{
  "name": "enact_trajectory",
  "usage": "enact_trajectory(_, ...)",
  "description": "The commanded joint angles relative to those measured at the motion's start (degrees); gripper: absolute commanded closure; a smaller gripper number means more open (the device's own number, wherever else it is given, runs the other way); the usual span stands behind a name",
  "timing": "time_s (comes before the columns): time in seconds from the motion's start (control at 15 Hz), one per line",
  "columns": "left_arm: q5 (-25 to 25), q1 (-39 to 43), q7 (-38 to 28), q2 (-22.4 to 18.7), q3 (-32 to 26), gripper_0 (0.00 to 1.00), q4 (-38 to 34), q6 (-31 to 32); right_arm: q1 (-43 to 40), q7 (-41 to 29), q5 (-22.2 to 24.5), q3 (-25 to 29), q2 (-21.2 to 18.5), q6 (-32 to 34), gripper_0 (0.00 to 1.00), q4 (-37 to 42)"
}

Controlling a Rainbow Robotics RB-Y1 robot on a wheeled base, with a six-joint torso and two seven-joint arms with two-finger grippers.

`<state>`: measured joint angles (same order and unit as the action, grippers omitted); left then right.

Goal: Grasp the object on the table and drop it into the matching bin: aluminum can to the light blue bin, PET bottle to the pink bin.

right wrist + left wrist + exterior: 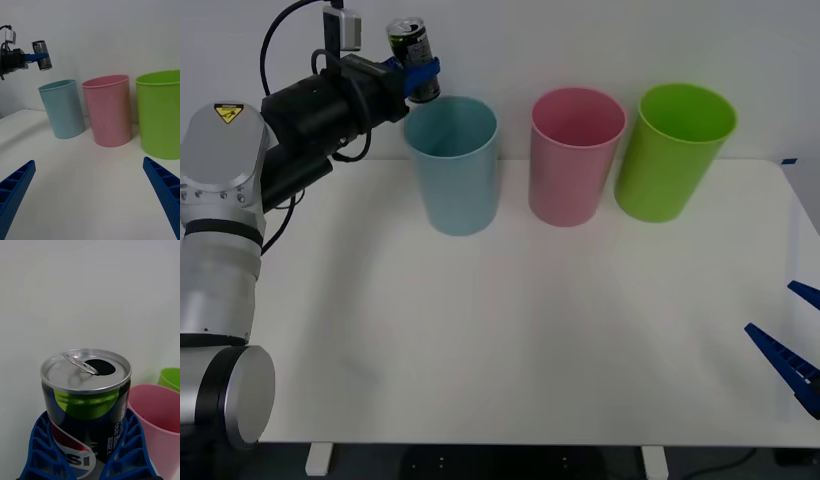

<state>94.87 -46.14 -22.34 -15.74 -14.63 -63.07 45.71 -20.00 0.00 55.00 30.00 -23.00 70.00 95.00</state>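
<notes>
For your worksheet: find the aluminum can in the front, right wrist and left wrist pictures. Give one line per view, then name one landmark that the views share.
Front view: aluminum can at upper left, held in the left tool above the light blue bin.
Right wrist view: can at upper left, above and left of the light blue bin.
Left wrist view: can in the lower centre, between the blue fingers.
Shared landmark: the pink bin.
</notes>
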Motion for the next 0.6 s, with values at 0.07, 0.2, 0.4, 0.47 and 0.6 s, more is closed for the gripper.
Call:
enact_trajectory(0.07,1.5,-3.7,0.5,0.0,0.5,1.00,4.4,-0.1,0.0,0.0,0.0,0.0,0.0,0.0,0.00,0.0)
enact_trajectory(0.2,1.9,-5.5,1.0,0.3,0.5,1.00,7.0,-0.1,0.0,0.0,0.0,0.0,0.0,0.0,0.00,0.0)
enact_trajectory(0.4,2.3,-5.5,1.3,0.8,0.4,1.00,7.0,-0.3,0.0,0.0,0.0,0.0,0.0,0.0,0.00,0.0)
enact_trajectory(0.47,2.3,-5.5,1.3,0.9,0.4,1.00,7.0,-0.3,0.0,0.0,0.0,0.0,0.0,0.0,0.00,0.0)
enact_trajectory(0.6,2.3,-5.5,1.4,0.9,0.4,0.98,7.1,-0.3,0.0,0.0,0.0,0.0,0.0,0.0,0.00,0.0)
